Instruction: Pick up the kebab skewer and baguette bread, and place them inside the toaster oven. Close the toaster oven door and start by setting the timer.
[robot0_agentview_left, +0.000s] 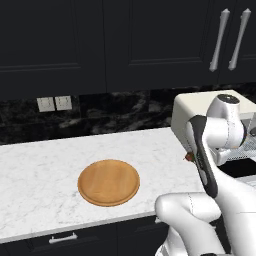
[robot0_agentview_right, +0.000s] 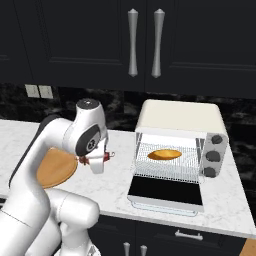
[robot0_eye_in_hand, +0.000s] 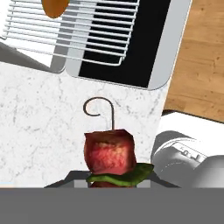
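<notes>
Likely light, rigid but slippery: thin metal kebab skewer (robot0_eye_in_hand: 109, 151) with red meat chunk and curled hook end, clamped mid-length in the closed pincer (robot0_agentview_right: 95, 159) above the white marble tabletop (robot0_eye_in_hand: 39, 118).

Open counter (robot0_agentview_right: 117, 187) lies before the toaster oven (robot0_agentview_right: 180, 120); its lowered toaster oven door (robot0_agentview_right: 166, 191) juts outward.
</notes>
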